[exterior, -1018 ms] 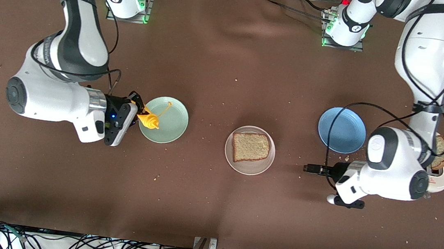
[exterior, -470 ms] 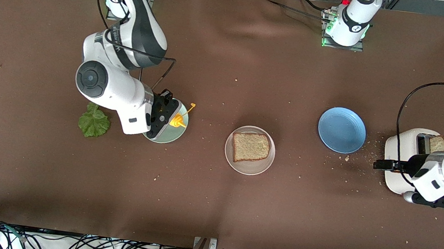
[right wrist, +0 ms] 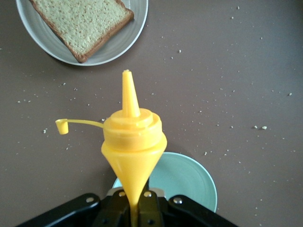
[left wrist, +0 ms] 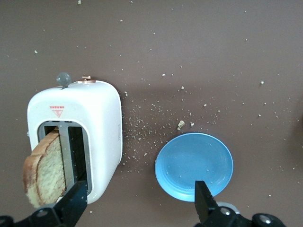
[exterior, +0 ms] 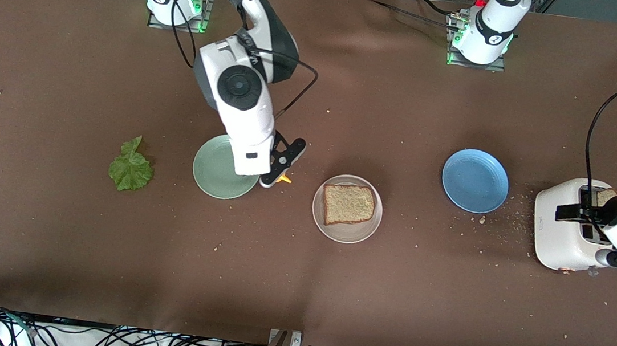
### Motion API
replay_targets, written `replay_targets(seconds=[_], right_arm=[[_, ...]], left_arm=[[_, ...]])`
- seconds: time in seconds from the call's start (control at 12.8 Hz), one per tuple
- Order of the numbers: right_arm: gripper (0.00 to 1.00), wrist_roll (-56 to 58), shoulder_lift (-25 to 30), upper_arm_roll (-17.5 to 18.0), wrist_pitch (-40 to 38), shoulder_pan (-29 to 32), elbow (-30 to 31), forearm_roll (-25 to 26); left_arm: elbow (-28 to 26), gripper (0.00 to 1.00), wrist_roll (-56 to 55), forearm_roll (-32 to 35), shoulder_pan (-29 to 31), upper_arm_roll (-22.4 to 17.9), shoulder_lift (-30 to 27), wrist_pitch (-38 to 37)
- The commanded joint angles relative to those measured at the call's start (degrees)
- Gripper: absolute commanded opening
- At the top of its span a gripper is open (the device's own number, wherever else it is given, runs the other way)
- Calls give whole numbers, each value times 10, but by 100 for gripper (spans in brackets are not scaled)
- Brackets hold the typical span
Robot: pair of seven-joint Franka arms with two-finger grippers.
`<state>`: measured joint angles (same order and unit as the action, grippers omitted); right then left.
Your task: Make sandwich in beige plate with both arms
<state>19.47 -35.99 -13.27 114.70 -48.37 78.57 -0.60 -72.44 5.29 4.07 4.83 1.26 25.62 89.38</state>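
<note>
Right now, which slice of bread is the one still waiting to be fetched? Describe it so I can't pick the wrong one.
Find the white toaster at the left arm's end of the table, beside the blue plate. The open left gripper hangs over it. The slice in the toaster stands on edge in a slot, whereas the other slice lies flat on the beige plate.

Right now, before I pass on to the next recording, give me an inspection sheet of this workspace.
Surface: brown cloth, crumbs scattered, thickest beside the toaster.
Job's things: one bread slice on the beige plate; second bread slice standing in the white toaster; lettuce leaf on the cloth toward the right arm's end.
Clutter: mint-green plate and blue plate, both bare.
Grippers: right gripper shut on a yellow squeeze bottle, cap off, between the mint-green and beige plates; left gripper open over the toaster.
Cables: black cables along the table edge nearest the camera.
Surroundings: a person's legs in blue jeans and a red object beyond the far table edge.
</note>
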Motion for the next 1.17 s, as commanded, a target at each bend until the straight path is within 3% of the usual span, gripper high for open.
replay_targets(seconds=[0.0, 0.08, 0.31, 0.7, 1.1], right_arm=[[0, -71, -55, -8, 0, -51, -67, 107], [0, -90, -69, -9, 0, -69, -81, 145], [0, -112, -92, -8, 0, -103, -92, 232], [0, -97, -119, -7, -37, -125, -89, 321], [0, -88, -114, -11, -59, -133, -93, 323]], left_arm=[[-111, 100, -3, 12, -38, -27, -120, -20], [-124, 100, -5, 9, -58, -46, -143, -33], [-149, 100, -17, -34, -62, -53, -198, -39], [-161, 100, -18, -34, -65, -55, -225, -18], [-177, 100, -16, -35, -72, -56, -244, -5]])
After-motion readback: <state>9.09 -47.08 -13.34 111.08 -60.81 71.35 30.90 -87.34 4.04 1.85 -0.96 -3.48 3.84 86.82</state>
